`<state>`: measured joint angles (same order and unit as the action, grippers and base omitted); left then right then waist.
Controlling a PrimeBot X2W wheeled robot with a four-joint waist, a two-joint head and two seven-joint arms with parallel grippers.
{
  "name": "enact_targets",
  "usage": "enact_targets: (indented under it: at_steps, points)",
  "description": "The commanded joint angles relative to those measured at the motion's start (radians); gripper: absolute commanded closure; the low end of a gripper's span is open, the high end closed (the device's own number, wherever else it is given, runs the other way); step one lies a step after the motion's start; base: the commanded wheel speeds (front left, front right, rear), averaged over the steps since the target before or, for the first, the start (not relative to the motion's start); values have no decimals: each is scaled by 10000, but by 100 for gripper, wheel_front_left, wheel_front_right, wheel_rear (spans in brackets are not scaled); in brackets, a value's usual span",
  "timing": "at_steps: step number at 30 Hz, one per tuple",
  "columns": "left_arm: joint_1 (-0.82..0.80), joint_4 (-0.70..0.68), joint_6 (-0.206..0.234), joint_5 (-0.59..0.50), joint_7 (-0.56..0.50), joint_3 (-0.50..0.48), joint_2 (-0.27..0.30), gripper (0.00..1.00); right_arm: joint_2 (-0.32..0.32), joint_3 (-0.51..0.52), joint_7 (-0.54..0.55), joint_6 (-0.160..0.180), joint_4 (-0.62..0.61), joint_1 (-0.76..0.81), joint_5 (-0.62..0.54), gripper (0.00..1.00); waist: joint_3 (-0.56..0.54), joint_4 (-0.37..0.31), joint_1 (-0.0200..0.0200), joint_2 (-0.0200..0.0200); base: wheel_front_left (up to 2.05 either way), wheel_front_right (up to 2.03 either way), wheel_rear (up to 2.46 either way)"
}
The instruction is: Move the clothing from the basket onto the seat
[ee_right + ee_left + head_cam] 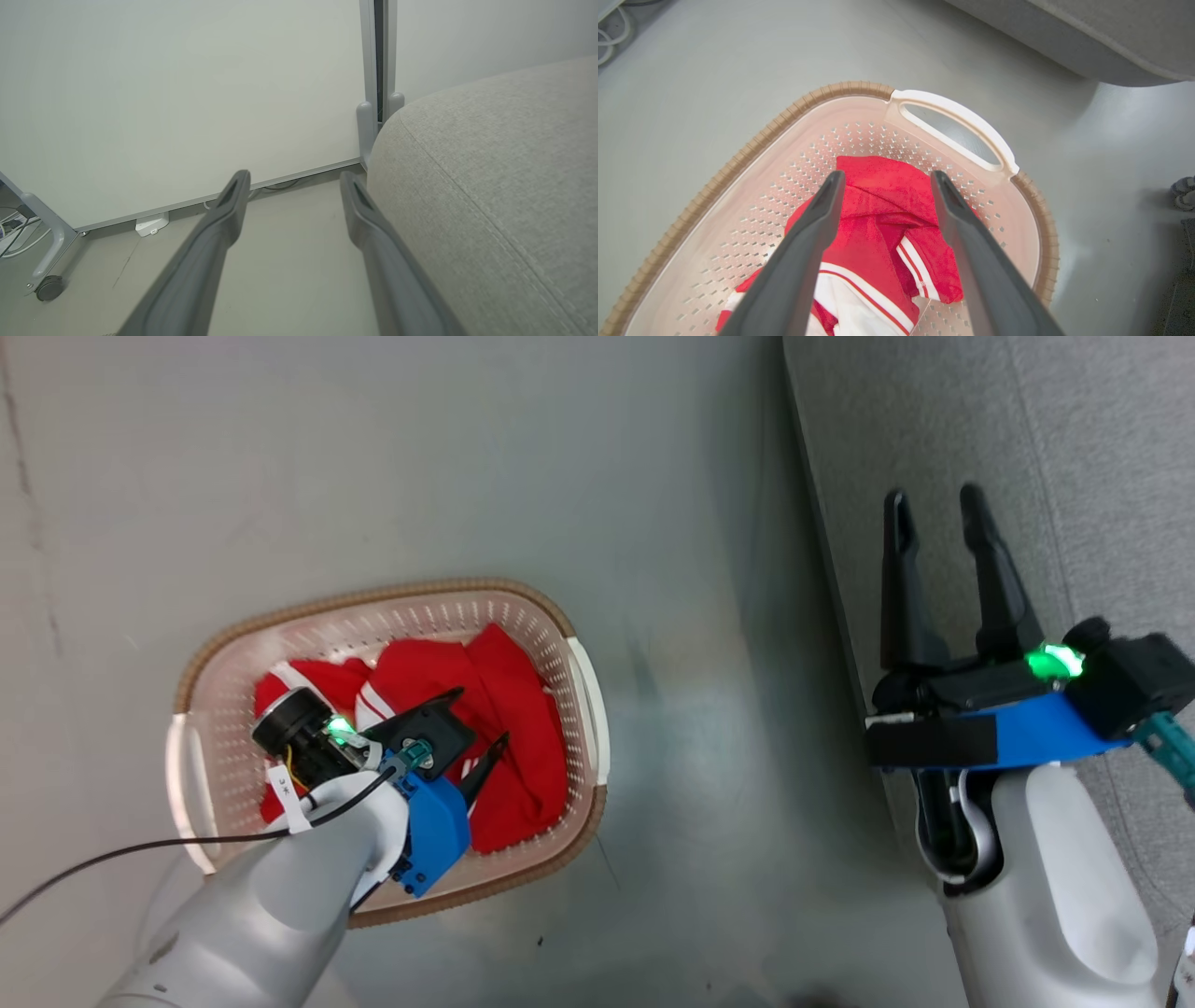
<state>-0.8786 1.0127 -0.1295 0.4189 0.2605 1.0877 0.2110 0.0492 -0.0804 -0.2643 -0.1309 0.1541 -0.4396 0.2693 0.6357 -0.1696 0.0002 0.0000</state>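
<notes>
The red clothing (509,709) with white stripes lies crumpled inside the cream basket (392,593), which stands on the grey floor. My left gripper (484,714) is above the basket, open, its two fingers clear of the clothing (878,196). In the left wrist view the basket's brown rim (738,158) and a white handle (952,126) curve around the gripper (886,175). The grey seat (1074,448) fills the right side. My right gripper (934,497) hovers at the seat's edge, open and holding nothing; in its own wrist view the gripper (293,175) is beside the seat (490,186).
Bare grey floor (700,756) separates the basket from the seat. A white panel (187,93) on a wheeled frame with a caster (49,288) stands beyond the right gripper, and cables (607,42) lie on the floor at the far left.
</notes>
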Motion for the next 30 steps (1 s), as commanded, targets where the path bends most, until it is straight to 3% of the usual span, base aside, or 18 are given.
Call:
enact_targets:
  at_steps: [1, 10, 30]
  points:
    - [-258, 175, -16, 60, -17, 269, 143, 0, 18, -8, -4, 3, -117, -304, 43, 0, 643, -236, -2, 0, 0, 0, 0]
    - [-1177, 1198, -9, 263, -466, 1666, 435, 0, 18, 14, -4, 5, -645, -924, -19, 0, 1953, -504, -2, 0, 0, 0, 0]
    - [-2691, 2541, -8, -1356, -1151, 1941, 495, 0, 20, 152, -4, 5, -2090, -1311, -37, 0, 3980, -701, -2, 0, 0, 0, 0]
